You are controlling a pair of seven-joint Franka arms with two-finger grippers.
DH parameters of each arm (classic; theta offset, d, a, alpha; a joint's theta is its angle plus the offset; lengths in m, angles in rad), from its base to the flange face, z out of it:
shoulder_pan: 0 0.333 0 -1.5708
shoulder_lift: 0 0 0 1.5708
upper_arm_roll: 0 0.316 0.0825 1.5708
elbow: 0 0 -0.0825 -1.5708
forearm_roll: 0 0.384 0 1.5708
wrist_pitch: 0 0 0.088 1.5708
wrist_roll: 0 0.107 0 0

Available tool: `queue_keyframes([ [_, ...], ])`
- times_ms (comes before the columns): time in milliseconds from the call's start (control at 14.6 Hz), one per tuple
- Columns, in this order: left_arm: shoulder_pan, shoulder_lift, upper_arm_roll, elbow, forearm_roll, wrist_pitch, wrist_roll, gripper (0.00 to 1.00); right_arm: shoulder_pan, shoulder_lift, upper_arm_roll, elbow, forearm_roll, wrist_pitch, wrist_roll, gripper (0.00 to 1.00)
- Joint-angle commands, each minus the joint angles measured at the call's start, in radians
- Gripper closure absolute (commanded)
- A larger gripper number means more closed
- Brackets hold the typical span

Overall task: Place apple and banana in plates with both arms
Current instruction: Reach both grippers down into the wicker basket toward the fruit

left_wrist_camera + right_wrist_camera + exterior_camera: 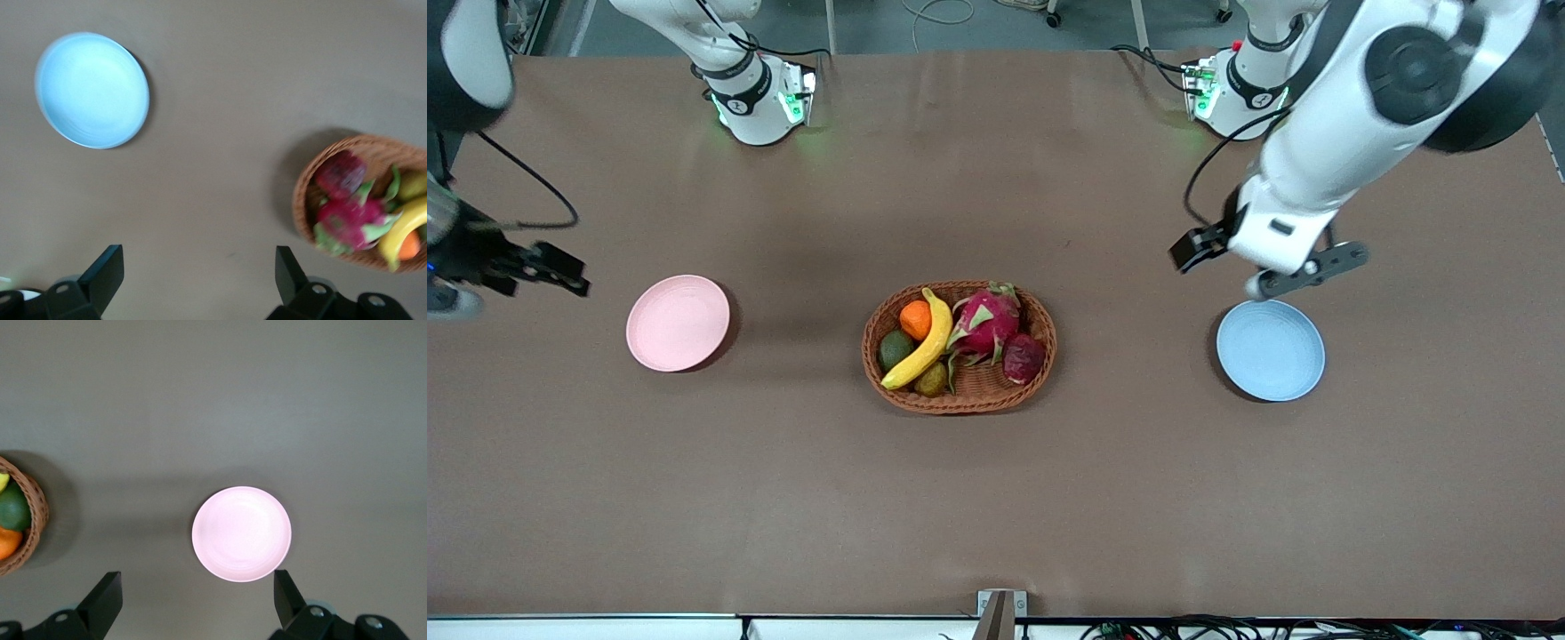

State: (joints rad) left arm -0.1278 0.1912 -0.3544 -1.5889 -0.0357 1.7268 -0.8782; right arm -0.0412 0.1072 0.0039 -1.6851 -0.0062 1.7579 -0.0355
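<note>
We judge the task not yet begun: both fruits are in the basket and both plates are bare.

Nearest the front camera, among the things we count, lies one wicker basket (pixel 959 348) at the middle of the table. In it we count one banana (pixel 921 344), lying curved across the basket's right-arm end, and one apple (pixel 1024 357), dark red, at its left-arm end. Between them sits one dragon fruit (pixel 987 322); beside the banana are one orange (pixel 915 319), one dark green fruit (pixel 895 348) and one smaller olive-green fruit (pixel 931 380).

Level with the basket are two plates. The blue plate (pixel 1271 349) lies toward the left arm's end, the pink plate (pixel 678 322) toward the right arm's end, each well apart from the basket.

We count two arms, each with one gripper. The left gripper (pixel 200 280) hangs in the air just beside the blue plate's rim, its fingers spread wide and holding nothing; the apple is well apart from it, toward the table's middle. The right gripper (pixel 198 600) hovers over bare table near the pink plate, out toward the table's end, likewise wide open and empty; the banana is well apart from it.

What is left, as we judge it: both picks and both placings.
</note>
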Motion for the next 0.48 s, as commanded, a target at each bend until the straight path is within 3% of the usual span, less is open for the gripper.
queue_keyframes([
  [0, -0.064, 0.135, -0.003, 0.032, 0.005, 0.127, -0.198, 0.0, 0.065, 0.126, 0.002, 0.045, 0.02, 0.018, 0.016, 0.0],
  [137, -0.107, 0.226, -0.002, 0.033, 0.007, 0.25, -0.341, 0.0, 0.148, 0.173, 0.001, 0.047, 0.038, 0.052, 0.147, 0.0],
  [412, -0.19, 0.381, 0.006, 0.058, 0.045, 0.44, -0.586, 0.0, 0.371, 0.287, 0.001, 0.064, 0.038, 0.144, 0.593, 0.0],
])
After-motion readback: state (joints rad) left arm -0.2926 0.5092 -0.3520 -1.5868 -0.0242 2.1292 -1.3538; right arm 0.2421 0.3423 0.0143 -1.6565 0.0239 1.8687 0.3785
